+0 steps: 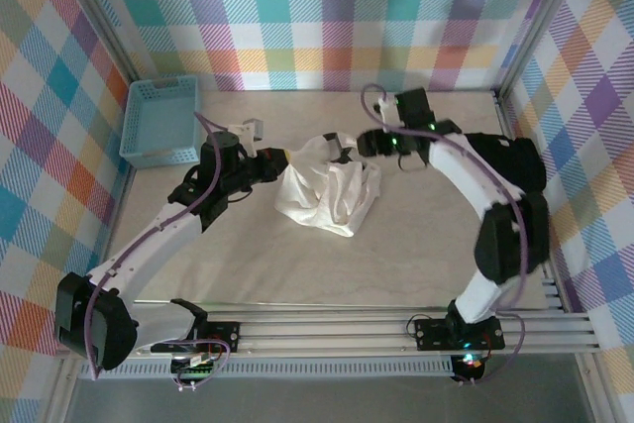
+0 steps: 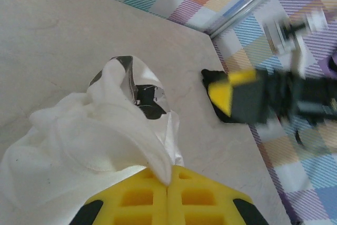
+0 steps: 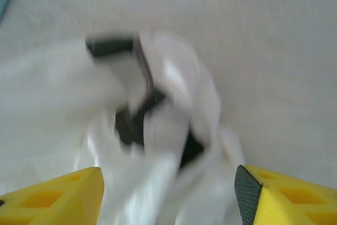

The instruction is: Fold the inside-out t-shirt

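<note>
Cloth lies bunched near the middle of the pale counter (image 1: 376, 264): a white, thin cotton t-shirt (image 1: 332, 195), crumpled into a loose heap with deep folds and shadowed hollows. It sits between the white left arm (image 1: 168, 225) and the black-and-white right arm (image 1: 485, 185).

The left jaws are pressed together on a fold at the heap's left edge. In the left wrist view the yellow fingertips (image 2: 142, 198) meet, with a tongue of the white fabric pinched in the seam between them. The rest of the shirt billows away over the counter.

The right jaws stand apart at the heap's upper right edge. The right wrist view is blurred, but their yellow fingertips (image 3: 52, 198) sit wide at the two lower corners, with fabric lying loose between them.

A light blue plastic mesh basket (image 1: 160, 158) stands at the far left of the counter, well apart from the shirt. Pastel checked walls (image 1: 327, 7) close in the space.
</note>
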